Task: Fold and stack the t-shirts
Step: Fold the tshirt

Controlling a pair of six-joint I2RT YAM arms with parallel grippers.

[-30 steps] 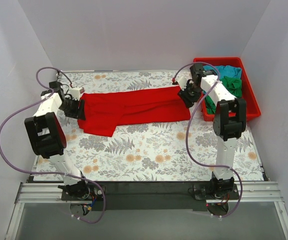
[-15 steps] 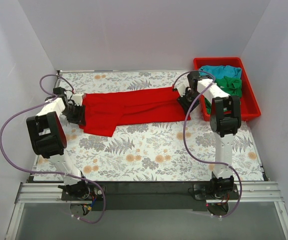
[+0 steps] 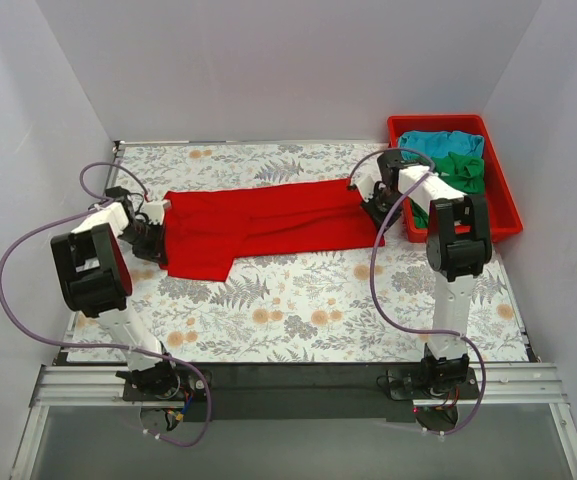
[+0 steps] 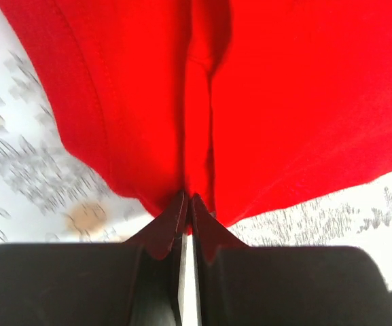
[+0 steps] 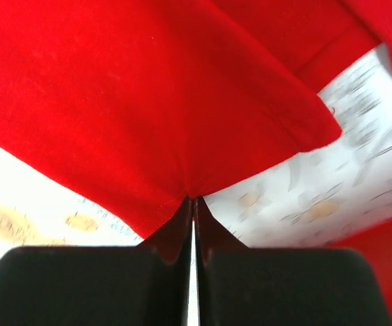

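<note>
While laid lengthwise across floral table [image 3: 298, 310], pinched at both ends: red t-shirt [image 3: 268, 220]. At left end, clamped on bunched cloth edge: left gripper [image 4: 187, 204], jaws pressed together. At right end, beside red tray [image 3: 509, 205], clamped on shirt edge: right gripper [image 5: 193, 202], jaws pressed together. Bunched inside tray: green t-shirt [image 3: 465, 170], turquoise t-shirt [image 3: 433, 142] behind it, toward far wall.
</note>
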